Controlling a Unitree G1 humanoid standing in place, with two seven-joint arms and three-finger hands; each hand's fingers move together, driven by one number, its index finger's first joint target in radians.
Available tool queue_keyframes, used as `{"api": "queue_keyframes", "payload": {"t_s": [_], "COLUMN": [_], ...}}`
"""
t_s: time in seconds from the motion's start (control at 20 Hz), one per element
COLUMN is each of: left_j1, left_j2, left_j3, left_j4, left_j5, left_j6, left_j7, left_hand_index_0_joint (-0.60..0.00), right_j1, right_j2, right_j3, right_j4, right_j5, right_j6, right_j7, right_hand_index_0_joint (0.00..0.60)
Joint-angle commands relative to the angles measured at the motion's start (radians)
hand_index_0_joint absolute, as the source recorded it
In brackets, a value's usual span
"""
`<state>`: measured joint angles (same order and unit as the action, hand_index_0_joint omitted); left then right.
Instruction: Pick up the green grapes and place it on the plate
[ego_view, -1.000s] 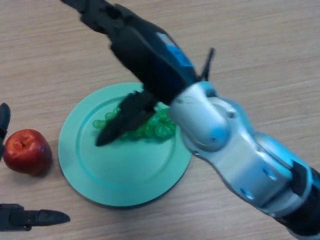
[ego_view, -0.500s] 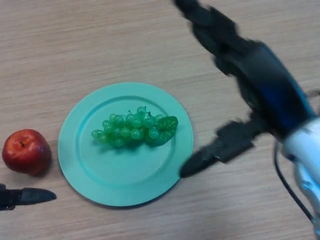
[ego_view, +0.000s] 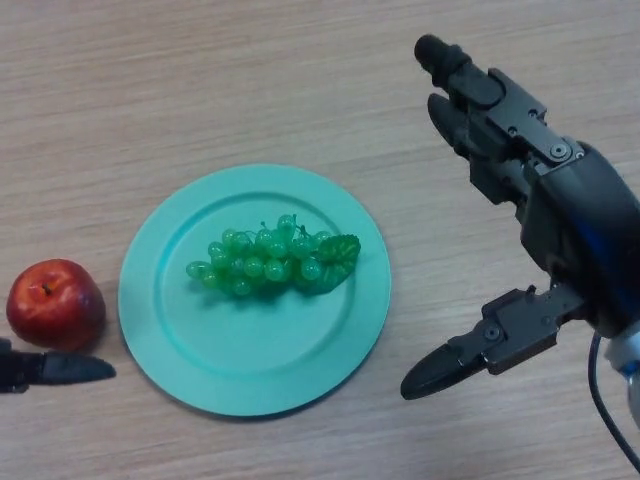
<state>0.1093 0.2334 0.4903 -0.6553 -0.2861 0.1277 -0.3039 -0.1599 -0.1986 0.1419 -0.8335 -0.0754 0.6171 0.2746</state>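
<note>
A bunch of green grapes (ego_view: 272, 262) lies on the round teal plate (ego_view: 200, 345), a little above the plate's middle. My right hand (ego_view: 560, 215) hovers to the right of the plate, apart from it, with its fingers straight and its thumb spread; it holds nothing. Only a dark fingertip of my left hand (ego_view: 55, 369) shows at the lower left edge, just below the apple.
A red apple (ego_view: 55, 304) sits on the wooden table (ego_view: 200, 80) just left of the plate.
My right hand has pulled away from the plate to the right, leaving the grapes lying on it. The left hand has risen a little.
</note>
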Motion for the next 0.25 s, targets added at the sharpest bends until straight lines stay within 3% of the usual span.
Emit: {"api": "queue_keyframes", "payload": {"t_s": [0.05,0.25], "left_j1": [-0.026,-0.032], "left_j2": [0.055,0.056], "left_j3": [0.074,0.066], "left_j4": [-0.076,-0.105], "left_j5": [-0.067,-0.063], "left_j6": [-0.061,-0.055], "left_j7": [0.049,0.032], "left_hand_index_0_joint": [0.0,0.0], "right_j1": [-0.021,-0.018], "right_j2": [-0.002,0.003], "right_j3": [-0.012,-0.025], "right_j4": [-0.043,-0.032], "right_j5": [-0.013,0.002], "right_j6": [-0.152,-0.154], "right_j7": [0.001,0.002], "right_hand_index_0_joint": [0.0,0.0]}}
